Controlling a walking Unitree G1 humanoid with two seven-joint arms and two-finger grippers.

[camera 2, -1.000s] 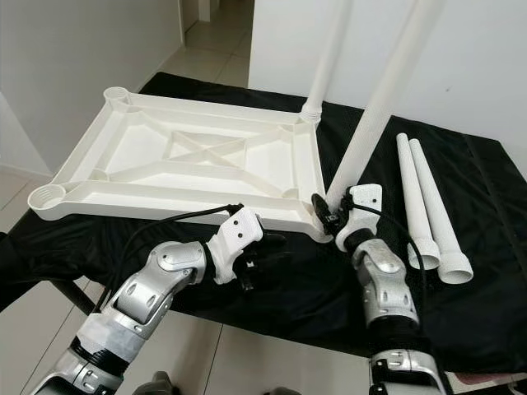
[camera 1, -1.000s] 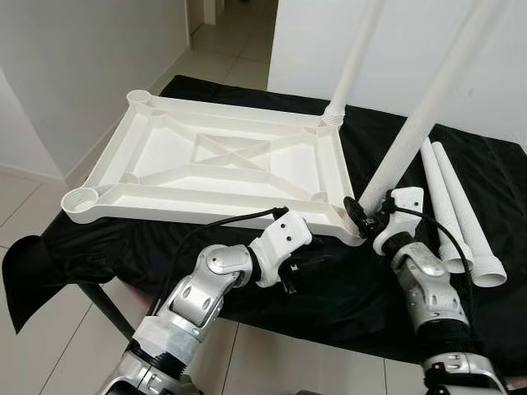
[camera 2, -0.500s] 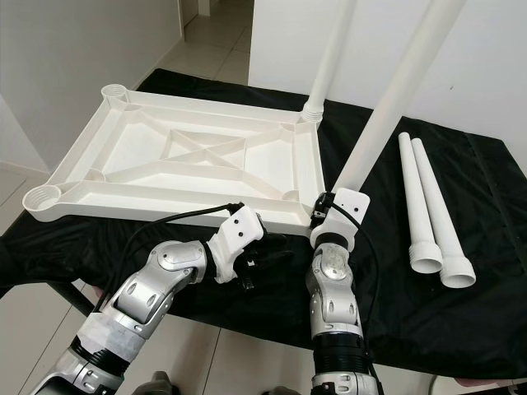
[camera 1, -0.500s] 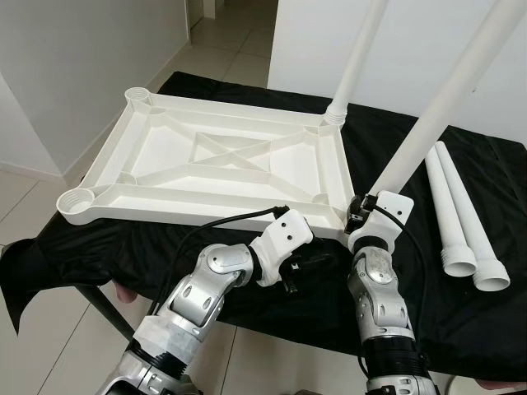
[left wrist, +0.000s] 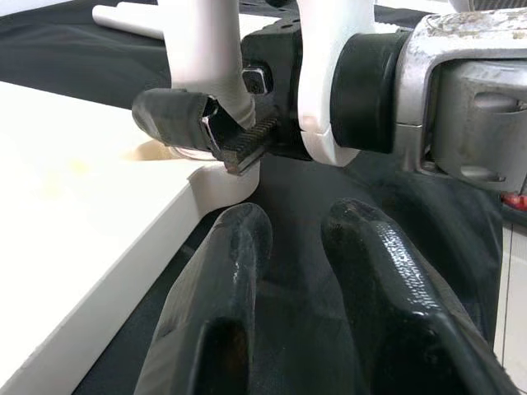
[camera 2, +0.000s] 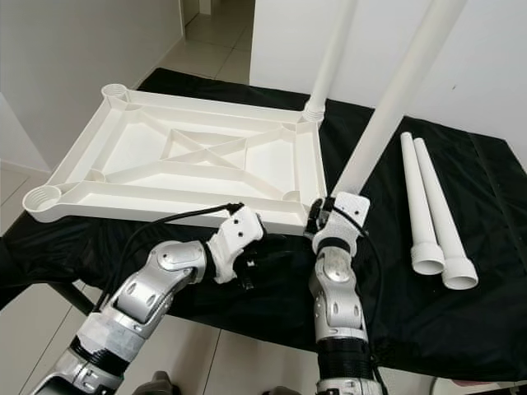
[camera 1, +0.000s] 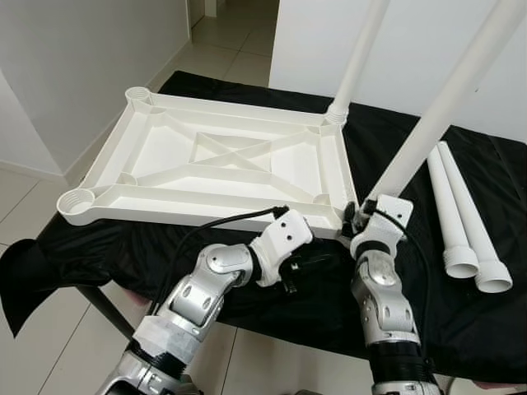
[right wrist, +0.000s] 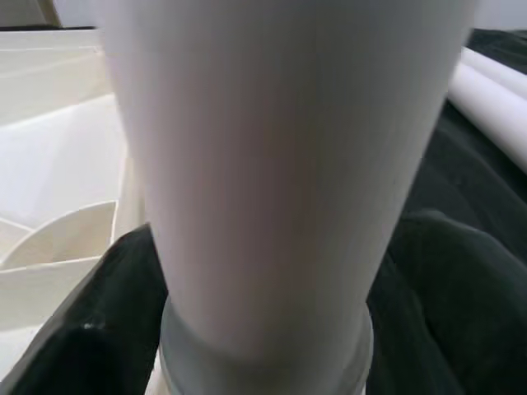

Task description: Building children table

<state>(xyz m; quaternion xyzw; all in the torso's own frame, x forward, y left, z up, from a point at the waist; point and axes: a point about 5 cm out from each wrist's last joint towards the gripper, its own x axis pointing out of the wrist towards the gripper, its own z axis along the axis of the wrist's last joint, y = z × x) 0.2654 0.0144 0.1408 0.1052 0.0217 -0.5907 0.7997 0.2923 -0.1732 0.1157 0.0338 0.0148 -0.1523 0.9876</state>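
A white plastic table top [camera 1: 165, 200] lies upside down on a black-draped table [camera 1: 461, 321]. One white leg [camera 1: 356, 58] stands in its far right corner socket. My right gripper [camera 1: 356, 216] is shut on the base of a second white leg [camera 1: 436, 107], which leans to the right at the near right corner. The right wrist view shows that leg [right wrist: 280, 164] between the dark fingers [right wrist: 90, 329]. My left gripper [left wrist: 296, 271] hovers low over the cloth just in front of that corner, open and holding nothing.
Two loose white legs [camera 1: 461, 214] lie side by side on the cloth at the right. Two open sockets [camera 1: 81, 199] sit at the top's left corners. Tiled floor [camera 1: 33, 206] lies to the left, and a white wall stands behind.
My right forearm has swung left, under the leg's base, while the leg stays at the near right corner. The left arm has not moved.
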